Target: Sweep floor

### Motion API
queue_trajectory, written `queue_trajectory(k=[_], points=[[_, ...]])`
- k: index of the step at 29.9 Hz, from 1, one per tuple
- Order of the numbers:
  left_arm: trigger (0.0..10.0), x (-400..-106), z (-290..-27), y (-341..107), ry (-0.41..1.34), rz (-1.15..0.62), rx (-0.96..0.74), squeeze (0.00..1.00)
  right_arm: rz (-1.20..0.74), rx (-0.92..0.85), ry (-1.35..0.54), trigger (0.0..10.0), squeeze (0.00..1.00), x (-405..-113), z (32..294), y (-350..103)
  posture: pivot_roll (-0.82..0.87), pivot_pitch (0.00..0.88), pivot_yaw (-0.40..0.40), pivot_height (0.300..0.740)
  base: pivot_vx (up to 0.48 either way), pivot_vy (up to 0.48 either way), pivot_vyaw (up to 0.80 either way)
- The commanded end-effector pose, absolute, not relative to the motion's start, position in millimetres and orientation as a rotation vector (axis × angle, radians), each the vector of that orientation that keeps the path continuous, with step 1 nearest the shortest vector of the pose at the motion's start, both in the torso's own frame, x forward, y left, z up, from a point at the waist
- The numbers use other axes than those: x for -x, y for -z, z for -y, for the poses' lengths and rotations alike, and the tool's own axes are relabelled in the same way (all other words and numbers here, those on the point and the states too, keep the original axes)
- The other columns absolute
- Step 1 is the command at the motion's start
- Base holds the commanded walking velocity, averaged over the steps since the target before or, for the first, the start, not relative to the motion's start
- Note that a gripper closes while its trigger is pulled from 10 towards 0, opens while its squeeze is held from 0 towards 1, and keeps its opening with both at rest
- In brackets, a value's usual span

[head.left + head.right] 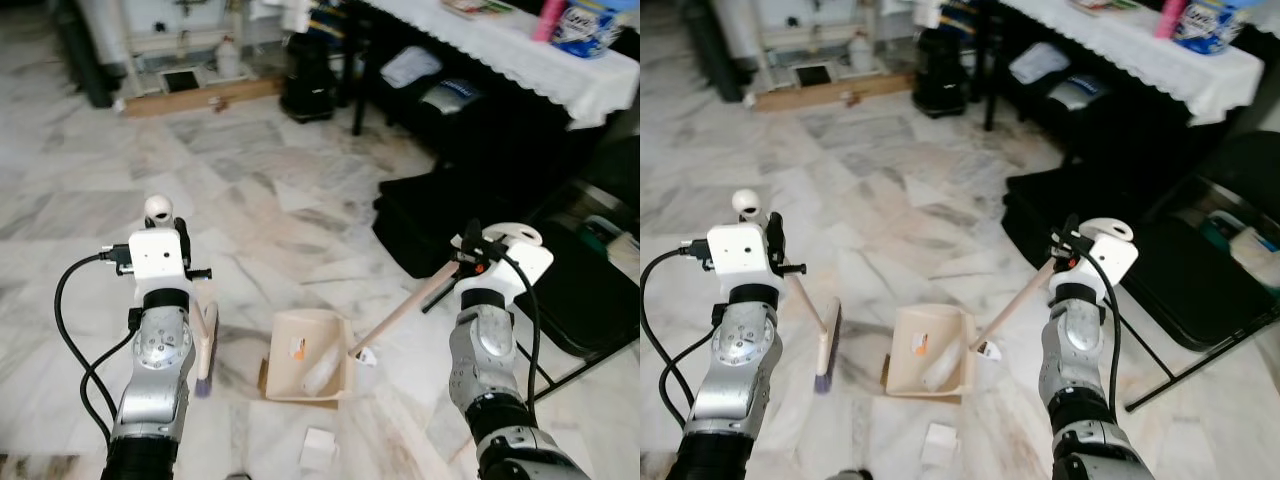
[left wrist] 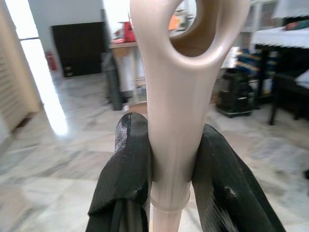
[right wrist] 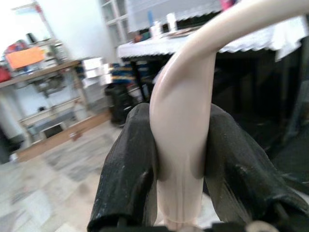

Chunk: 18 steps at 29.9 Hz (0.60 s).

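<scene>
Both hands are busy: left end effector (image 2: 169,193) is clamped on the broom handle (image 1: 805,295), right end effector (image 3: 181,193) on the dustpan handle (image 1: 405,310). Between them the dustpan (image 1: 310,355) sits on the floor (image 1: 250,200) with a crumpled bit inside, plus a white scrap (image 1: 318,447) just in front of it. Ahead of the left one it's open marble. Right of the right one it's tight: black bag (image 1: 430,215), folding chair (image 1: 585,290), then the draped tabletop (image 1: 520,55).

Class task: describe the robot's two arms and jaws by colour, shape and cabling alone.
Both arms are built of rounded silver metal segments with black joints. Each wrist carries a boxy white housing. Black cables loop from the housings down each arm. The left gripper and right gripper have thick, matte black, tapered fingers.
</scene>
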<state>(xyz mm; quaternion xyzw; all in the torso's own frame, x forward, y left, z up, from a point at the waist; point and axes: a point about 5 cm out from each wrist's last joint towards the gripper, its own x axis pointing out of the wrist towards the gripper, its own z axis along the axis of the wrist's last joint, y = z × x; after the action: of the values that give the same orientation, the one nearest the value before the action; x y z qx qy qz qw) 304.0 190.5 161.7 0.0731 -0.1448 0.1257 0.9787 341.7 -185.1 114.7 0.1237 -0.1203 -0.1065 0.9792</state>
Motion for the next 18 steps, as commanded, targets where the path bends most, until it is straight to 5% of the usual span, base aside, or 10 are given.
queue_trajectory(k=[1,18], points=[[10.0,-306.2,-187.6,-175.3,-0.245,0.353,-0.162,0.00,0.292,-0.260,0.226,10.0,0.00,-343.7,187.4,-125.9,0.12,0.100,-0.074,0.740,0.000,0.000,0.80],[10.0,-306.9,-188.7,-172.2,-0.251,0.344,-0.153,0.00,0.300,-0.237,0.205,10.0,0.00,-345.8,185.4,-131.2,0.11,0.086,-0.079,0.740,0.000,0.000,0.80]])
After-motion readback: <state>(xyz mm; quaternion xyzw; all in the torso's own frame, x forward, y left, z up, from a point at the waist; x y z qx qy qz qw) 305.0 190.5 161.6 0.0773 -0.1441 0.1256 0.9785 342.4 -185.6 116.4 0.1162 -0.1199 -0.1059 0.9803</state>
